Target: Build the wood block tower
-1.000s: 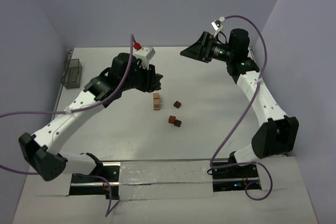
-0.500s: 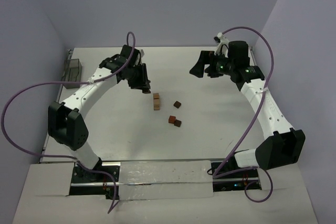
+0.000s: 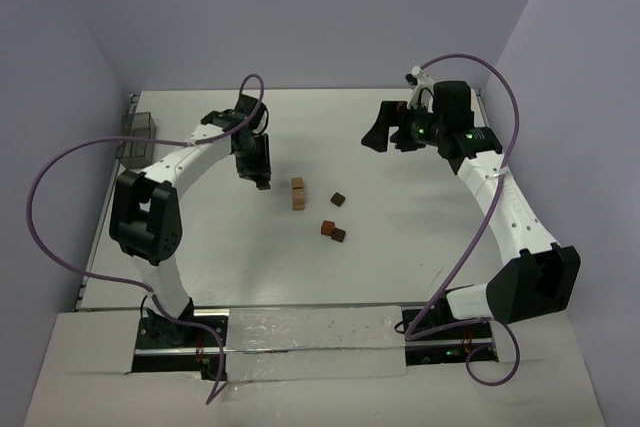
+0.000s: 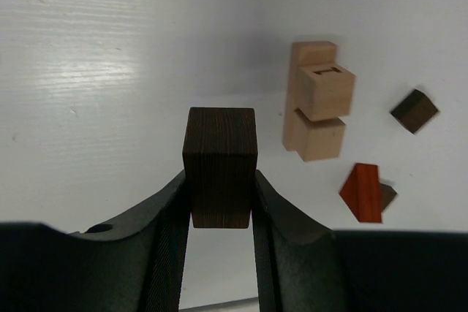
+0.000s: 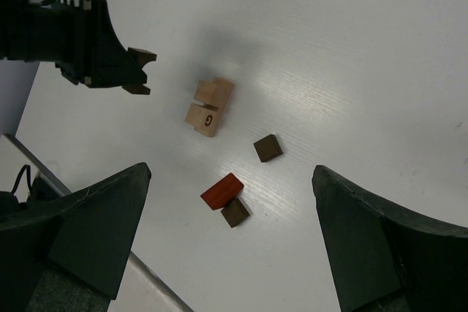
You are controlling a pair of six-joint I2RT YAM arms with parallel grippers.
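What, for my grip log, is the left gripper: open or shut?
Shut on the dark block: left gripper fingers press both sides.

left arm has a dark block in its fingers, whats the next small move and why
Probably shift the left gripper sideways until its dark block hangs over the tan stack. The block is clamped between the fingers and seems clear of the table, but the stack stands apart to one side of it, so lowering from here would likely miss the stack.
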